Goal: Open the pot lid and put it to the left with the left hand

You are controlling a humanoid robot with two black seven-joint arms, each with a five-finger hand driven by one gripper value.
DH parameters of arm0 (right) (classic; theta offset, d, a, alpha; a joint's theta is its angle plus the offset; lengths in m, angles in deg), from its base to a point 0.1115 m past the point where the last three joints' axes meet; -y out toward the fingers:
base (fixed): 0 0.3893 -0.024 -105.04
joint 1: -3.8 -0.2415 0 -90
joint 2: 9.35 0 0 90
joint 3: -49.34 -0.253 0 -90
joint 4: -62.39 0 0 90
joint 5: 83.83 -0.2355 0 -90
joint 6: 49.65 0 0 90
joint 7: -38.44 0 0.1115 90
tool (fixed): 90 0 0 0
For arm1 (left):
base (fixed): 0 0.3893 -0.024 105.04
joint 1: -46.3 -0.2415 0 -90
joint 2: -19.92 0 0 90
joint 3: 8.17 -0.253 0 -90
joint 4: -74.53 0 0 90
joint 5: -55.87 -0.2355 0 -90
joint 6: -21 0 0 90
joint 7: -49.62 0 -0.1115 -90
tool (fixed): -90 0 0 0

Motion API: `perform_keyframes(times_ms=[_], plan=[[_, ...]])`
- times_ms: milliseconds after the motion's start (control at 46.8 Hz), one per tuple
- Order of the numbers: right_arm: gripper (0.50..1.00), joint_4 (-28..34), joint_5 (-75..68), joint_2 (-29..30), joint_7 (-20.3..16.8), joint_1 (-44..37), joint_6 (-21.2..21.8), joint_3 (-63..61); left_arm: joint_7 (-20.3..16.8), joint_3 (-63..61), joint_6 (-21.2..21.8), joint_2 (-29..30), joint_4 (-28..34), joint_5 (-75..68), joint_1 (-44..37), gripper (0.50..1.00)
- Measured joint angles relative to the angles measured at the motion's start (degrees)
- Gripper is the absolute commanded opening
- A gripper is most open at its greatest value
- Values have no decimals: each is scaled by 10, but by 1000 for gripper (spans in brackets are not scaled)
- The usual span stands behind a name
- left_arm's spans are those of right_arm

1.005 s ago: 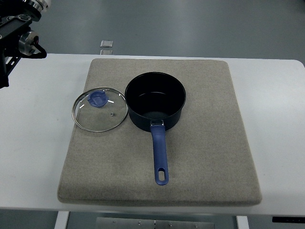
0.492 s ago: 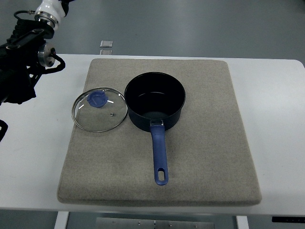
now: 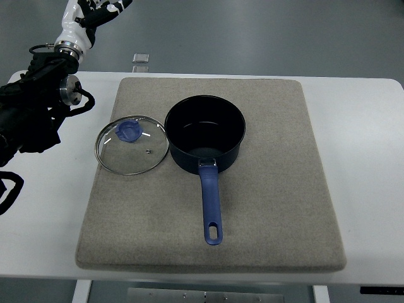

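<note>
Grey felt is what I see under everything: a square grey felt mat (image 3: 265, 208) lying on the white table (image 3: 369, 164). On it stands the dark blue saucepan (image 3: 205, 136), open, its long blue handle (image 3: 212, 205) pointing toward the near edge. Just to the left of the pan, the round glass lid with a metal rim (image 3: 131, 145) lies flat on the mat, its rim very close to the pan's wall; I cannot tell whether they touch. The lid's blue knob (image 3: 129, 131) sits up on its far half.

My left arm (image 3: 31, 113) comes in from the left edge as a dark bundle of links and cables over the bare table, then rises toward the far left corner through a metal joint and a white forearm segment. The left hand (image 3: 104, 9) is at the very top of the view, black and white, mostly cut off by the frame, so I cannot tell whether its fingers are spread or curled. It holds nothing that I can see and is well apart from the lid.

I can read no brand or writing on the pan, lid or mat. A small clear square piece (image 3: 141, 58) sits at the table's far edge.

Against half a second ago, the arm has swung farther in and down; the lid and pan have not moved.
</note>
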Motion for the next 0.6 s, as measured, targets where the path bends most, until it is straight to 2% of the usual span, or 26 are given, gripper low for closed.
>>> perform_keyframes(times_ms=[214, 599], plan=[[917, 0, 0, 0, 0, 0, 0, 0, -2, -2, -7, -20, 35, -2, -1, 941], [917, 0, 0, 0, 0, 0, 0, 0, -3, 4, -8, -29, 37, -3, 1, 945]])
